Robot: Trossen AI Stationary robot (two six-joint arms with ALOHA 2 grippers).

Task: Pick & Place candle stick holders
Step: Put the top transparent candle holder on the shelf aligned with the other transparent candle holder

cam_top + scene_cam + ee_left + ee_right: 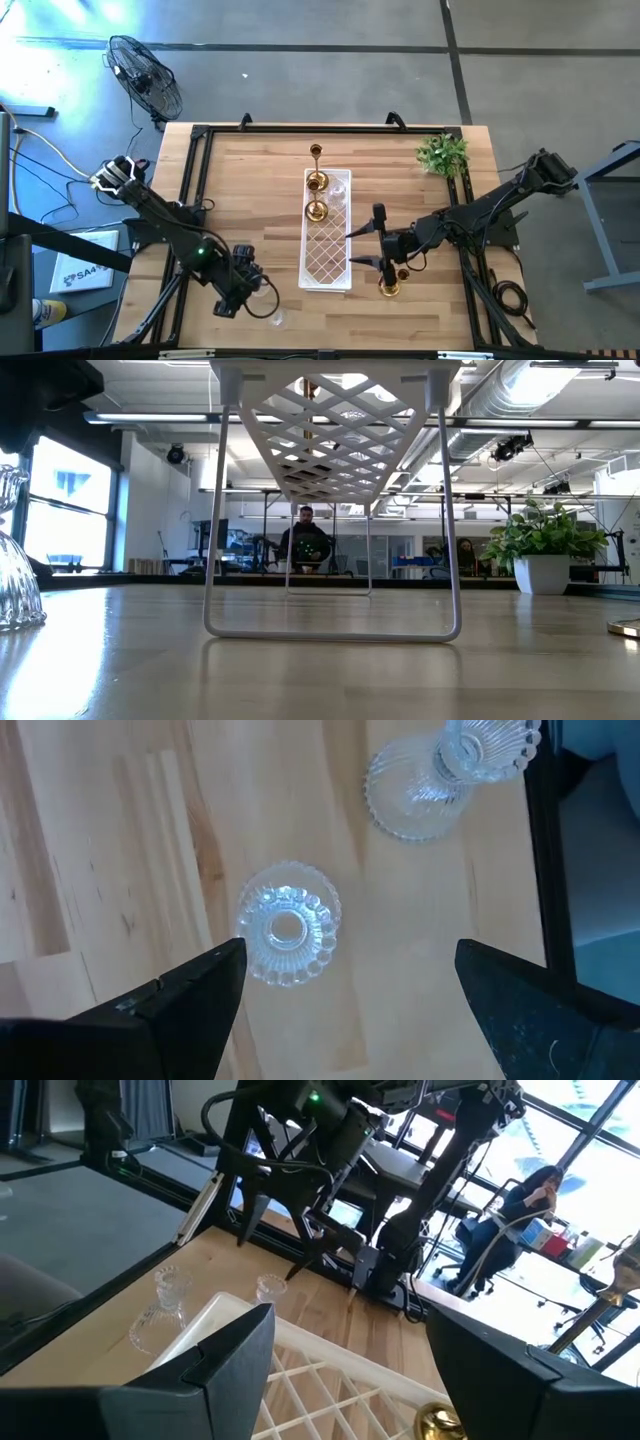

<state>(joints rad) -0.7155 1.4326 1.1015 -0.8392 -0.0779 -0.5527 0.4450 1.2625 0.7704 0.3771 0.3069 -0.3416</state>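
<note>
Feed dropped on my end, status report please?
Left hand open, above two glass holders. Right hand open, over a brass holder beside the white tray. Nothing in the way.

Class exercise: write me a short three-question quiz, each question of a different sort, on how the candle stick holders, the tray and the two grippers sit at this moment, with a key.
1. True or false: the white lattice tray holds two brass holders.
2. Which gripper hangs over the glass holders? A) left B) right
3. Fill in: the brass holder on the bare table stands beside the ___ gripper.

Key: 1 true, two brass holders stand at the tray's far end. 2 A, the left gripper, open above them. 3 right; the right gripper is open.
</note>
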